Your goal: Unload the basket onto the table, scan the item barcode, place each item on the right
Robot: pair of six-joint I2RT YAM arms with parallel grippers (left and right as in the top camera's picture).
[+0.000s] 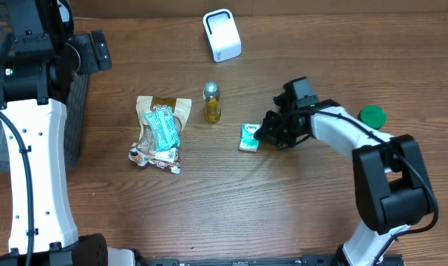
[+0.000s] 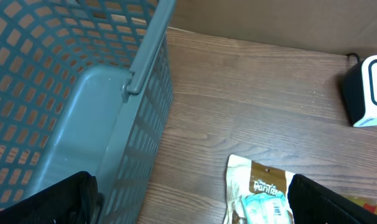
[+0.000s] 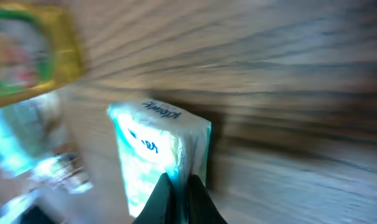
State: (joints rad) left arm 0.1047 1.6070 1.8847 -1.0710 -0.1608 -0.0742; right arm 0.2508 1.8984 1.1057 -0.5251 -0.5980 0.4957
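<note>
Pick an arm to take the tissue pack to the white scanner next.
Right. The right gripper is pinched shut on the edge of the tissue pack, so it only has to lift and carry it to the white scanner. The left gripper hangs open by the basket, far from the pack.

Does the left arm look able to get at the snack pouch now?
Probably yes: the left gripper is open, nothing lies between it and the snack pouch, and the basket stands aside.
</note>
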